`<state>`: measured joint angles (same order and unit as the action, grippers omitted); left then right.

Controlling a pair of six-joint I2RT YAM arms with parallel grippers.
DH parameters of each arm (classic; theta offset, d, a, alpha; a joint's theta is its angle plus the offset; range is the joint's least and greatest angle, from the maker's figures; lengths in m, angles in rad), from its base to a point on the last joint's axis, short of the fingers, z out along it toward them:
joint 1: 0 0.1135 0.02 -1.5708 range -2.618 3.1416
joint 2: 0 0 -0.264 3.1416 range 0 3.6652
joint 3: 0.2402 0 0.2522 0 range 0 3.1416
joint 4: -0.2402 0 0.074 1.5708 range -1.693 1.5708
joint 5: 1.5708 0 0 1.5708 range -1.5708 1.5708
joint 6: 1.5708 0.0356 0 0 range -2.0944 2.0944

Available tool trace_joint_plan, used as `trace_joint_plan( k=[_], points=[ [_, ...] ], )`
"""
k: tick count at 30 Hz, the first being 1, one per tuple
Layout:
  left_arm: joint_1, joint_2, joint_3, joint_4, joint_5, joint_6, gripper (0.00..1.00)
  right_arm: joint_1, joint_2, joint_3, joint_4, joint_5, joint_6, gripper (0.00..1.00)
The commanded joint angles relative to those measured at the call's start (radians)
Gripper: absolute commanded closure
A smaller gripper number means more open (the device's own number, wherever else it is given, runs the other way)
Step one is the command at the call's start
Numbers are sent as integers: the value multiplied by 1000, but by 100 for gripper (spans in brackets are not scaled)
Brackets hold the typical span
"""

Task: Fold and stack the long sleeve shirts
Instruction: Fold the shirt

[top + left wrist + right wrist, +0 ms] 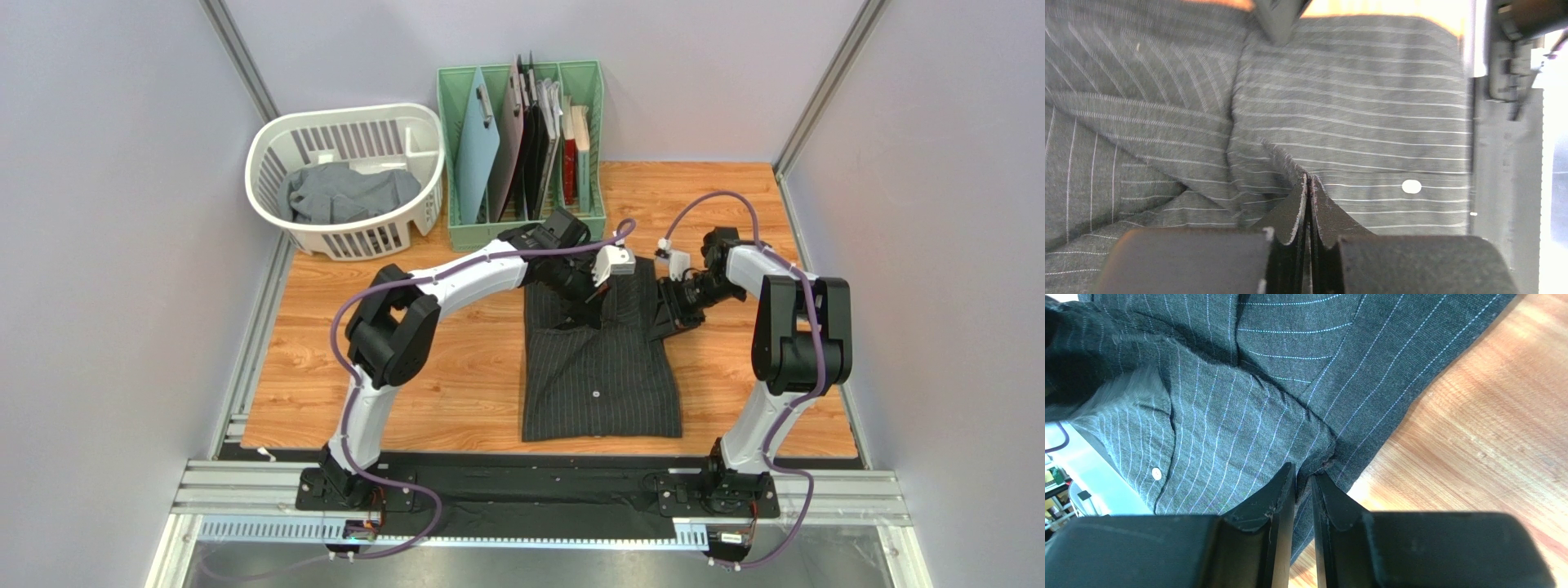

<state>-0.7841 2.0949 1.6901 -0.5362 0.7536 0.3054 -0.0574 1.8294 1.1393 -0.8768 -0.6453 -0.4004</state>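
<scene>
The black pinstriped long sleeve shirt [601, 374] lies partly folded on the wooden table, its upper part bunched between the two arms. My left gripper [577, 294] sits at the shirt's top left. Close up, its jaws [1309, 179] are shut on a thin raised ridge of striped cloth [1352, 92] next to a white button [1411, 186]. My right gripper [669, 312] is at the shirt's upper right edge. In its wrist view the gripper [1304, 471] has the cloth edge [1229, 416] in a narrow gap between its open jaws. A plain grey shirt [344, 192] lies crumpled in the basket.
A white laundry basket [264, 147] stands at the back left. A green rack [454, 123] of boards and folders stands at the back centre, just behind the left gripper. Bare wooden table [405, 392] lies on both sides of the shirt, with grey walls around.
</scene>
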Motion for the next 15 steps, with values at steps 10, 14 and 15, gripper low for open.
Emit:
trace_joint_plan(
  k=[10,14,15],
  points=[
    [112,21,135,-277,-43,145,40,4,-1,37,10,-53,8,78],
    [126,51,163,-378,-4,198,23,4,2,36,12,-51,5,77],
    [126,56,166,-405,6,205,23,4,4,34,13,-51,5,77]
  ],
)
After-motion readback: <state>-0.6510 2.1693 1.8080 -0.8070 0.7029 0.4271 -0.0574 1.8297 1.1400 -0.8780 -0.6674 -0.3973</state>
